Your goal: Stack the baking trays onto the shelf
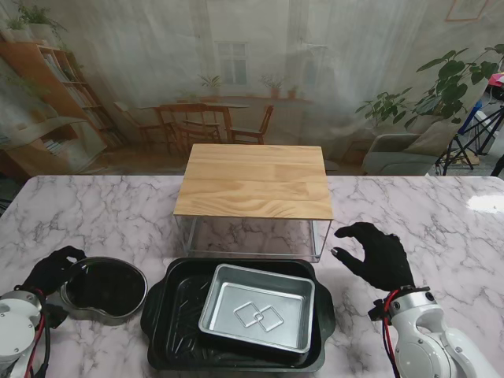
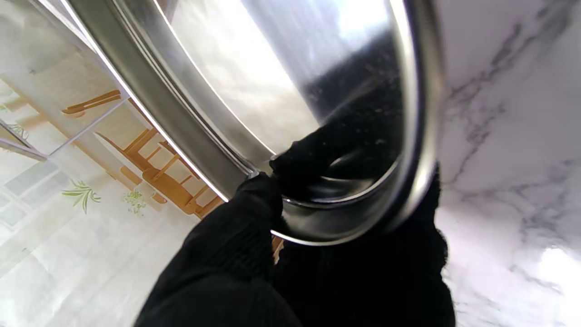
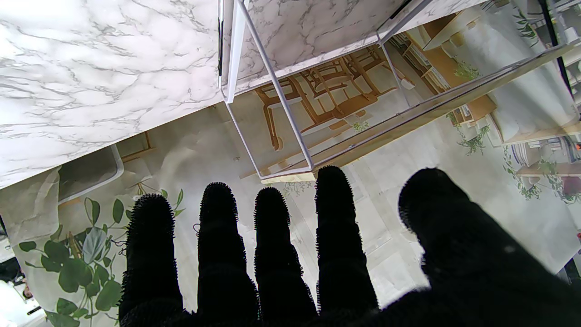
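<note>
Item 1, near the counter's [image 1: 94, 213] left front corner: my left hand [image 1: 49, 270], black-gloved, closed on the rim of a metal pan [image 1: 105, 289]. The stand view shows the hand only at the pan's left edge. The left wrist view supplies the grip: thumb [image 2: 236, 218] over the rim of the pan [image 2: 290, 91], other fingers under it. It also shows the pan's shiny inside, which looks dark from the stand.

Item 2, front edge, centre: a large dark baking tray [image 1: 169, 315] with a smaller silver rectangular tray [image 1: 257, 317] lying inside it, slightly askew. Neither wrist view shows them.

Item 3, just behind those trays toward the counter's middle: the shelf [image 1: 256, 179], a pale wooden top on a thin white wire frame, nothing on it. The right wrist view catches only the frame's [image 3: 272, 86] legs and the underside.

Item 4, right of the shelf's front corner: my right hand [image 1: 376, 254], over the counter, fingers [image 3: 218, 236] part open and curved, holding nothing. The stand view alone places it beside the trays.
</note>
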You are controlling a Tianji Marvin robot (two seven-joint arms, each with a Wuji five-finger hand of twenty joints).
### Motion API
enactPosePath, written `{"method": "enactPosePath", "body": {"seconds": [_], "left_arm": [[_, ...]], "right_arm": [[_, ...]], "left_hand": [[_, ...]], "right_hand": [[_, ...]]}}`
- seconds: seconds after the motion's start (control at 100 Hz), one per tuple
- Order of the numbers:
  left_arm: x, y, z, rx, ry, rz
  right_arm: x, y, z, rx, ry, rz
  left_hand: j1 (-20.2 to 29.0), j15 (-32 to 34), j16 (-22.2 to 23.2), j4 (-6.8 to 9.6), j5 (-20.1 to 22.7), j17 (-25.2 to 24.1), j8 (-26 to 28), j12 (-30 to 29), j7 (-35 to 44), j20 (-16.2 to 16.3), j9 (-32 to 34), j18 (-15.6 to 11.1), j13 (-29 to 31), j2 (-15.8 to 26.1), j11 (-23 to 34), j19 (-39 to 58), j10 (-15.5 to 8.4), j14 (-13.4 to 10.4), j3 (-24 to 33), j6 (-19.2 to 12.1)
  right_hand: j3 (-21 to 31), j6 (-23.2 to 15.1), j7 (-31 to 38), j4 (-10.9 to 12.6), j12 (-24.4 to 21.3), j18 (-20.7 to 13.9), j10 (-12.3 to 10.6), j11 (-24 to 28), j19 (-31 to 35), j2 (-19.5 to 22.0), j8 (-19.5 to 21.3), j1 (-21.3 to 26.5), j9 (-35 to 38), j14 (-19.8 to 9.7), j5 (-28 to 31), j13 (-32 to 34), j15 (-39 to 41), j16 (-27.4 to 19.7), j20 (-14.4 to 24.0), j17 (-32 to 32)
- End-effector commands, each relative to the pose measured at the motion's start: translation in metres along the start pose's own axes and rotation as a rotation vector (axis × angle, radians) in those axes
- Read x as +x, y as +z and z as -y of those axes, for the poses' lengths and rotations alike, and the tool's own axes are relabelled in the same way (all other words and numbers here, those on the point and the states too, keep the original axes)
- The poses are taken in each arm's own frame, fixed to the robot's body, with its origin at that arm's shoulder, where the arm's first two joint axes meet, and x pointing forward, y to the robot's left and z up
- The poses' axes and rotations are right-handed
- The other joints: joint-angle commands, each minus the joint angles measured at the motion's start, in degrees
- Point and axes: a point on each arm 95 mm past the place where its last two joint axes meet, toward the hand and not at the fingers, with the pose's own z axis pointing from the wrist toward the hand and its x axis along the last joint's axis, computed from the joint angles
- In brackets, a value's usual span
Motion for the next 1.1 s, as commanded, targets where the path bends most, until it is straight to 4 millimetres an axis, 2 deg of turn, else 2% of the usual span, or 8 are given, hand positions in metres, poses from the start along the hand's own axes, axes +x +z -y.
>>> {"method": "enactPosePath", "body": {"seconds": [0.0, 0.48, 0.67, 0.82, 1.09], "left_arm": [[0.0, -0.004, -0.001, -0.019, -0.006, -0.006], [0.003, -0.036, 0.029, -0.002, -0.112, -0.101], [0.002, -0.035, 0.026, 0.011, -0.117, -0.102], [0.005, -0.033, 0.021, 0.024, -0.207, -0.12], [0.012, -0.036, 0.028, 0.032, -0.329, -0.183]], "right_arm": [[-0.001, -0.001, 0.002, 0.009, -0.002, 0.004], [-0.002, 0.0, 0.003, 0.014, -0.001, 0.006], [-0.002, 0.0, 0.003, 0.013, -0.001, 0.009], [-0.003, 0.001, 0.003, 0.015, -0.001, 0.015], [-0.004, 0.002, 0.004, 0.019, 0.0, 0.021]], "left_hand": [[4.2, 0.4, 0.7, 1.84, 3.0, 1.2, 3.3, 1.0, 6.0, -0.3, 1.9, -2.6, 3.2, 3.2, 0.8, 3.2, 1.3, 3.5, 6.9, -2.9], [4.2, 0.1, 0.9, 1.9, 3.4, 1.2, 3.2, 1.4, 5.6, -0.4, 2.0, -2.5, 3.2, 3.1, 0.3, 3.2, 1.2, 3.6, 6.8, -2.9], [4.2, 0.6, 1.2, 2.01, 4.2, 2.5, 3.7, 2.3, 5.5, -0.6, 2.5, -3.0, 4.1, 3.0, 0.7, 3.7, 0.7, 3.3, 6.3, -4.0], [4.2, 1.6, 1.7, 2.06, 4.5, 3.4, 3.8, 3.2, 5.5, -0.5, 2.4, -3.0, 4.6, 2.9, 1.0, 4.6, 0.8, 3.8, 6.4, -4.0], [4.2, 2.6, 2.4, 2.14, 4.4, 4.1, 4.0, 4.2, 5.5, -0.7, 2.4, -3.0, 4.8, 3.1, 1.2, 5.6, 0.6, 3.9, 6.3, -4.2]], "right_hand": [[-1.0, -0.8, -0.6, 1.6, -0.1, -1.7, -0.1, 0.6, -0.9, 2.4, 0.9, -0.9, -1.3, -1.0, -1.2, -1.9, -2.5, -0.7, 0.9, -0.8], [-1.1, -0.8, -0.6, 1.5, -0.1, -1.6, -0.1, 0.5, -1.0, 2.5, 0.8, -0.8, -1.3, -1.1, -1.3, -1.9, -2.5, -0.7, 0.9, -0.8], [-1.2, -0.9, -0.6, 1.5, -0.1, -1.6, -0.1, 0.6, -1.0, 2.5, 0.8, -0.8, -1.3, -1.0, -1.4, -1.9, -2.5, -0.7, 0.9, -0.7], [-1.1, -0.8, -0.6, 1.6, 0.0, -1.6, -0.2, 0.6, -1.0, 2.5, 0.8, -0.7, -1.3, -0.9, -1.5, -2.0, -2.5, -0.7, 0.9, -0.8], [-1.1, -0.8, -0.5, 1.5, 0.0, -1.6, -0.2, 0.6, -1.0, 2.6, 0.8, -0.8, -1.4, -1.0, -1.6, -2.0, -2.5, -0.7, 0.9, -0.8]]}}
